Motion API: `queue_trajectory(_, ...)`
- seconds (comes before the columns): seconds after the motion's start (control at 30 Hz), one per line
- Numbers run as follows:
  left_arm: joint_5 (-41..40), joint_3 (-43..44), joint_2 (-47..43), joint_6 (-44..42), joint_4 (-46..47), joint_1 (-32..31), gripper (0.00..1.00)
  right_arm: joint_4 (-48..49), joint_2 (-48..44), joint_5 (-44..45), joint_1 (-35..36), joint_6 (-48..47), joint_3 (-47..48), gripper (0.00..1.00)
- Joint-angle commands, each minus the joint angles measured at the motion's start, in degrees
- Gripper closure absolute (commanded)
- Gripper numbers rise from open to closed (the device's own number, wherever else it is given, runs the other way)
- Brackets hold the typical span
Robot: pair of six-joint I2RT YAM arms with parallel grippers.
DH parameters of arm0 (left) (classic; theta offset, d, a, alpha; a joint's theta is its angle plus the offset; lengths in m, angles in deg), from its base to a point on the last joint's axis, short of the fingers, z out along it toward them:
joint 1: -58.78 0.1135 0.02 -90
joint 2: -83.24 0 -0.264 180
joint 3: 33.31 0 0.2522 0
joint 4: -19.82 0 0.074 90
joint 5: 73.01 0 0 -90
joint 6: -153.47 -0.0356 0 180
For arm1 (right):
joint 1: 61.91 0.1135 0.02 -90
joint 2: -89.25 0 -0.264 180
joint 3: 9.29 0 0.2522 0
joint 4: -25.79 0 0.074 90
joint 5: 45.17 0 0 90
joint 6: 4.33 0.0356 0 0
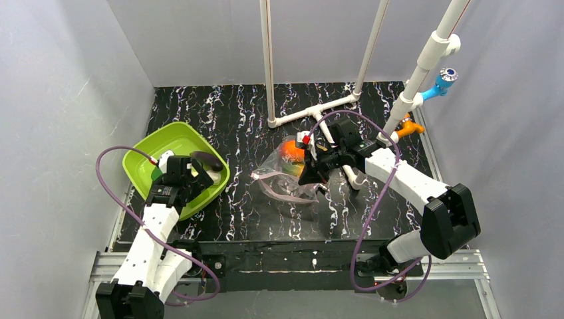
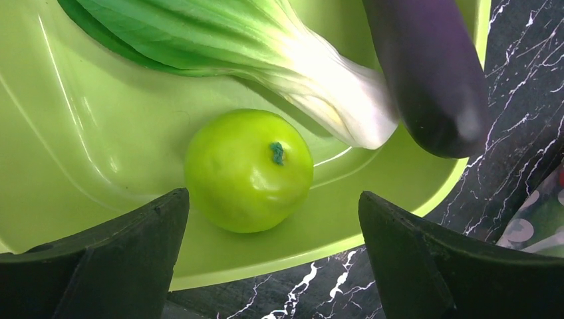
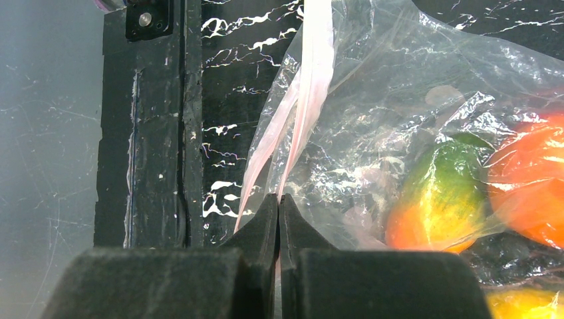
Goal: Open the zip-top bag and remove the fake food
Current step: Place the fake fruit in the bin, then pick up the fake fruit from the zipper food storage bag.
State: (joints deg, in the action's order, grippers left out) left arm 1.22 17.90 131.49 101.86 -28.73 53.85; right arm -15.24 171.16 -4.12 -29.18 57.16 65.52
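Right jaws pinch shut on the zip-top bag [image 3: 399,100] on the tabletop [image 3: 226,133], fake food [image 3: 439,199] inside; left jaws gape empty over a green fruit [image 2: 248,171] in the tray [image 2: 80,133]. We judge unloading underway: next, left must reach inside.

Lime-green tray [image 1: 143,166], black marbled tabletop [image 1: 246,113], white pipe frame [image 1: 319,108]

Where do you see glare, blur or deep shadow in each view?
Top external view: even light, sharp, faint sheen on the zip-top bag. Left wrist view: green round fruit crisp with small highlights; eggplant slightly soft. Right wrist view: the bag's crinkles glint; the orange fruit inside is blurred.
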Motion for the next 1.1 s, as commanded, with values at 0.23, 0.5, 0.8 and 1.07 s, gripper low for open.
queue_trajectory(0.23,13.9,3.0,-6.3,-4.9,-0.2,0.6,0.02,-0.9,-1.0,-0.7,-0.5,-0.6,0.2,0.99)
queue_trajectory(0.5,25.5,1.2,-9.5,-8.2,1.6,0.6,0.02,-0.9,-1.2,-0.8,-0.5,-0.6,0.2,0.99)
queue_trajectory(0.8,41.5,-1.2,-10.8,-7.6,8.4,0.5,0.02,-0.9,-1.2,-0.7,-0.5,-0.6,0.2,0.99)
queue_trajectory(1.07,53.3,-6.5,-13.8,-1.3,21.3,-0.7,0.02,-0.9,-1.0,-0.7,-0.5,-0.7,0.2,0.99)
